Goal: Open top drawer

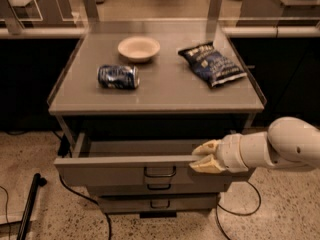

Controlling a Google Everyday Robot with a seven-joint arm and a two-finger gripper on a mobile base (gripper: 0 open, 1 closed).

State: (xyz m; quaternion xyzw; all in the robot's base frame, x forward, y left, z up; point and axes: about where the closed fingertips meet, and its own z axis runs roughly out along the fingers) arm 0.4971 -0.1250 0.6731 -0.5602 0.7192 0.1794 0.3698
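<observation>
The top drawer (112, 170) is a wide grey metal drawer with a small dark loop handle (160, 172) at its centre. It stands partly pulled out, and its shallow grey tray (140, 147) shows. My gripper (204, 157) comes in from the right on a white arm. Its cream fingers (207, 147) are closed over the top edge of the drawer front, to the right of the handle. The middle drawer (159, 186) and the bottom drawer (159, 203) below it are pushed in.
On the grey cabinet top (170, 91) lie a blue soda can (118, 77) on its side, a white bowl (139, 48) and a dark chip bag (212, 64). A black pole (29, 204) and cables lie on the speckled floor at the left.
</observation>
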